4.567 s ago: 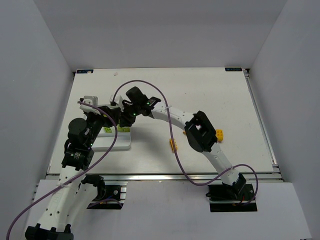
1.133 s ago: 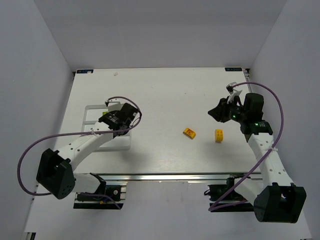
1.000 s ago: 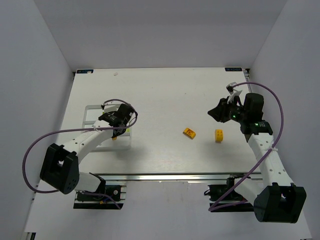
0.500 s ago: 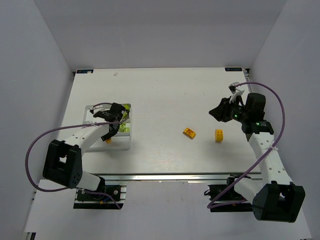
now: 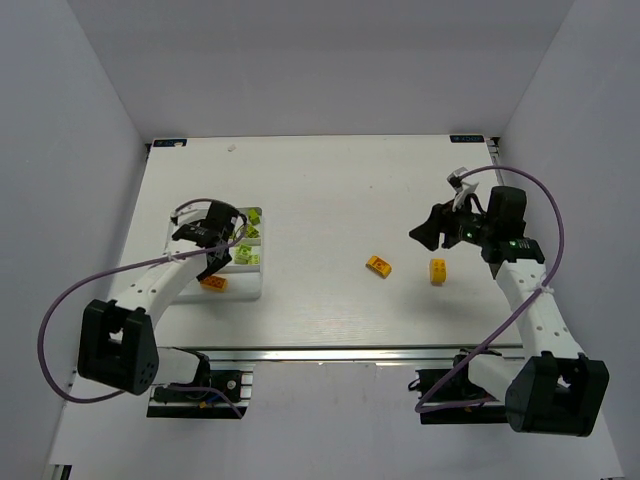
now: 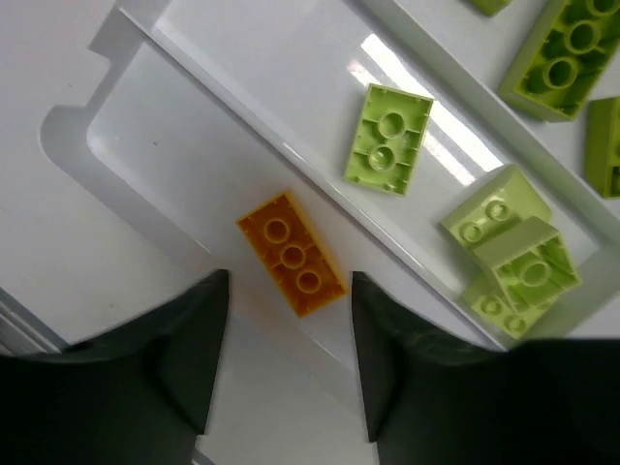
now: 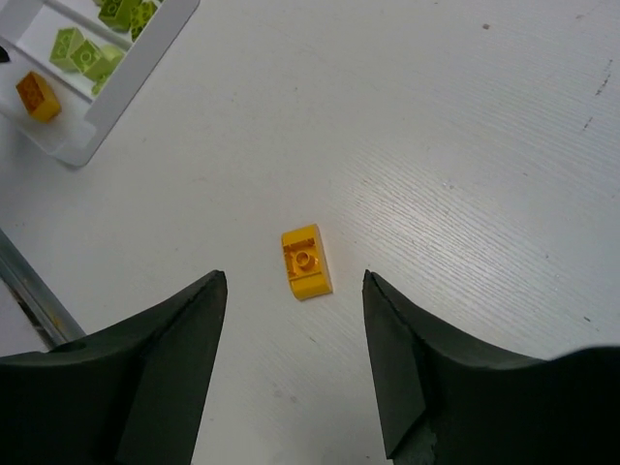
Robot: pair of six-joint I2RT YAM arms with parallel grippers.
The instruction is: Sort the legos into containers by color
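Left arm (image 5: 150, 285): elbow folded low by its base, forearm reaching forward and inward, wrist bent so the left gripper (image 6: 288, 291) points down. Jaws parted, both dark fingers (image 6: 189, 349) showing at the bottom of the wrist view, a clear gap between them. Right arm (image 5: 535, 310): elbow low by its base, forearm rising forward, wrist turned inward, right gripper (image 7: 293, 281) angled down and toward the middle. Jaws parted wide, tips level, held up off the surface.
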